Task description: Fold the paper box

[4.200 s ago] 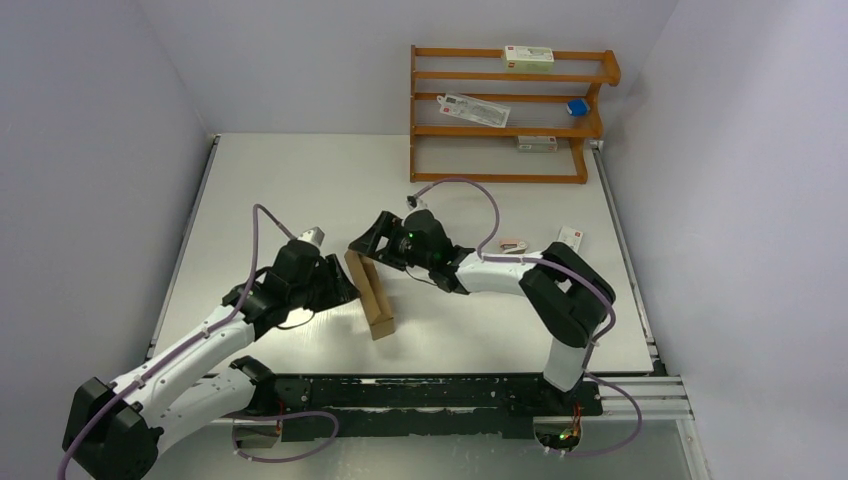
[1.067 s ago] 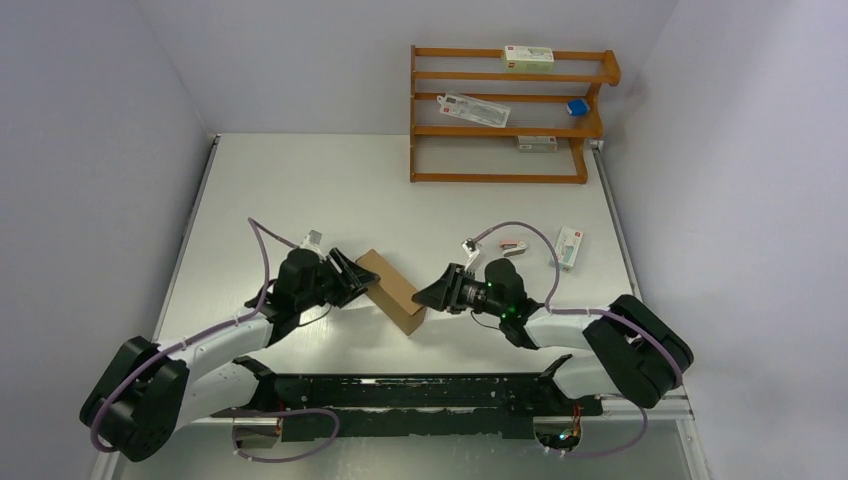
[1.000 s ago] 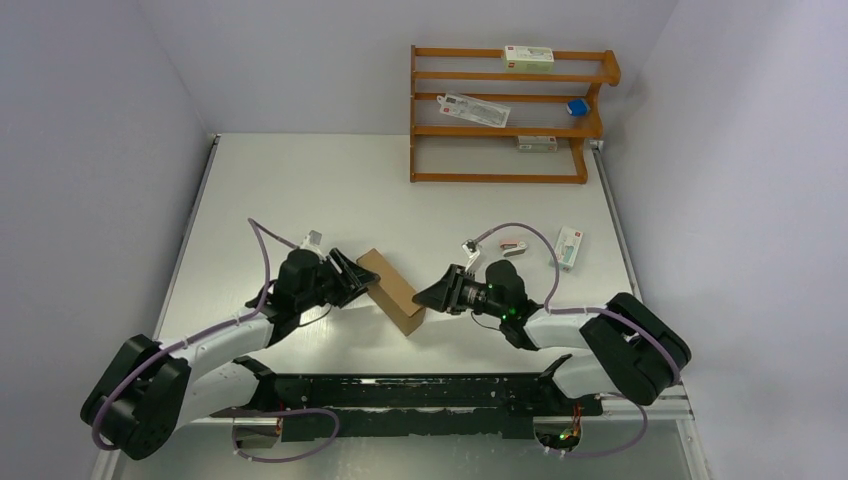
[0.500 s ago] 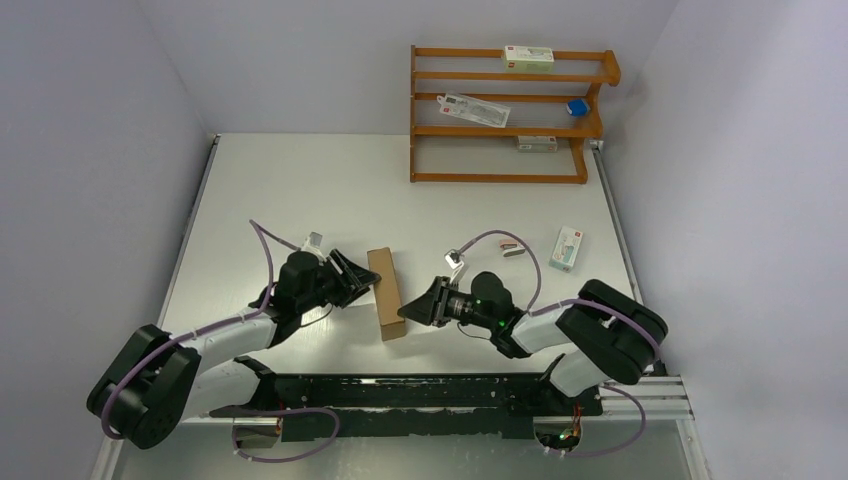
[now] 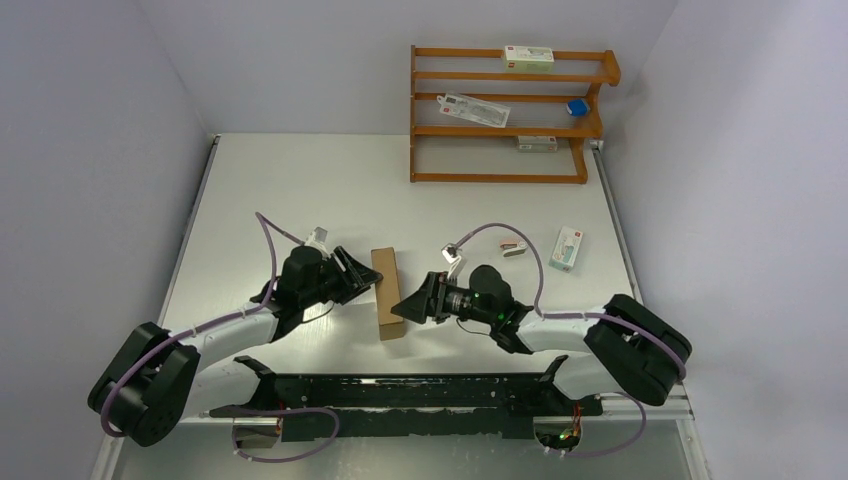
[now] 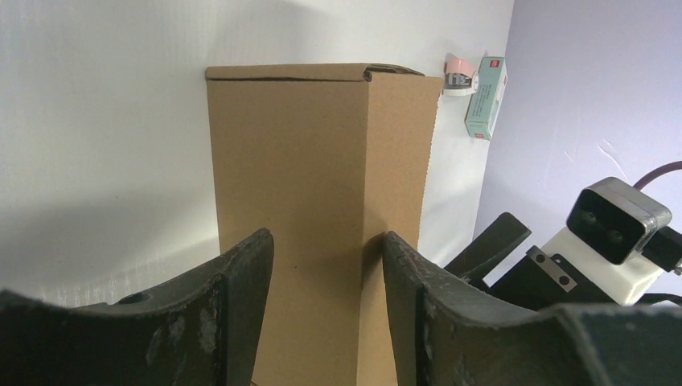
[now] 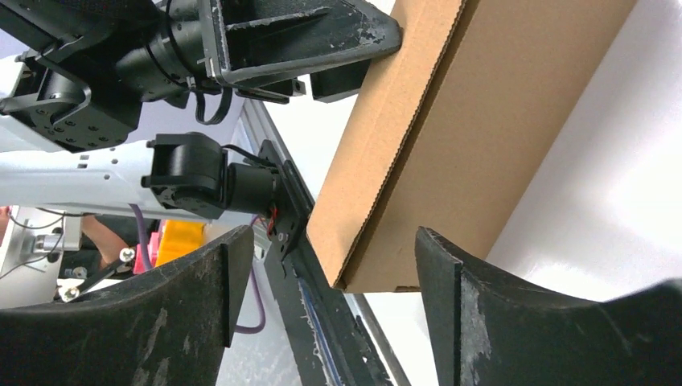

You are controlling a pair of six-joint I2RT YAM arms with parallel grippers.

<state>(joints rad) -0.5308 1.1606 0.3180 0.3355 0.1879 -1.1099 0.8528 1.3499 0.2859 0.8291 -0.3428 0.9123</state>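
The paper box [image 5: 388, 293] is a slim brown cardboard carton lying flat on the table, its long side running near to far. My left gripper [image 5: 367, 283] is open at the box's left side, and the box [image 6: 314, 145] fills the space beyond its tips [image 6: 326, 241], with one finger [image 6: 400, 289] against a long edge. My right gripper [image 5: 405, 303] is open at the box's right side by its near end. In the right wrist view the box's near corner [image 7: 378, 241] sits between the spread fingers [image 7: 331, 237], not clamped.
A wooden shelf rack [image 5: 510, 115] stands at the back right with white cartons and a small blue item. A white-green carton [image 5: 565, 248] and a small pink item [image 5: 512, 248] lie on the table to the right. A black rail [image 5: 420, 392] runs along the near edge.
The box has swung from a diagonal to nearly straight near-to-far. My right gripper has moved toward the near edge, up to the box's near end. My left gripper has stayed against the box's left side.
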